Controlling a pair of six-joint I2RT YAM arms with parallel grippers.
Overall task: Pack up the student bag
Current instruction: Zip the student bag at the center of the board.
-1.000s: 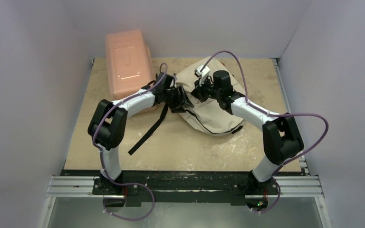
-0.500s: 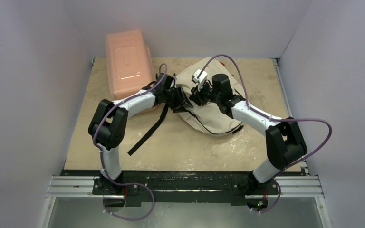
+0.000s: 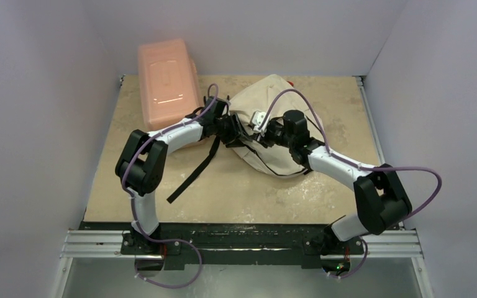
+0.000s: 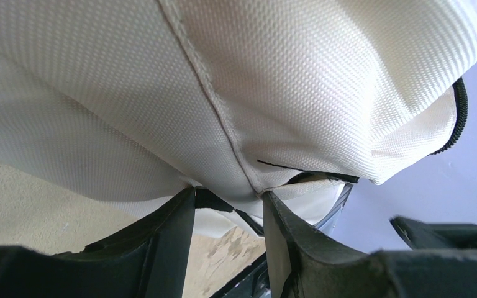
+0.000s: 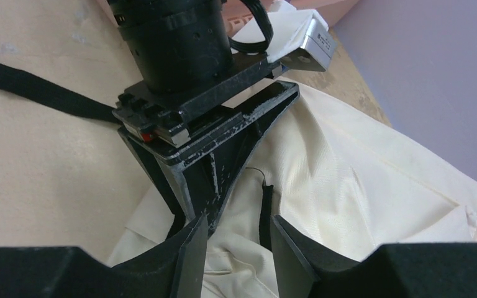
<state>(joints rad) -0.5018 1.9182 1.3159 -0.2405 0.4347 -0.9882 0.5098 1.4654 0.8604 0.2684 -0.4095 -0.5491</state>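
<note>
The cream student bag [image 3: 279,127] lies slumped in the middle of the table. At the bag's left edge, my left gripper's jaws stand part open around fabric along a seam [image 4: 227,189]. That edge hangs lifted off the table, with cream cloth [image 4: 236,81] filling the left wrist view. My right gripper [image 3: 262,131] faces it from the right. Its jaws [image 5: 239,226] stand apart over rumpled fabric and a short black zipper end [image 5: 265,211], gripping nothing. The left gripper [image 5: 202,205] shows just ahead of them.
A rigid pink box [image 3: 168,81] stands at the back left, close behind the left arm. A long black strap [image 3: 195,171] trails from the bag toward the front left. Something small and red [image 3: 292,81] peeks out behind the bag. Grey walls enclose the table.
My right gripper has opened and shifted a little toward the front over the bag, close to the left gripper. The left gripper's jaws have narrowed a little on the fabric.
</note>
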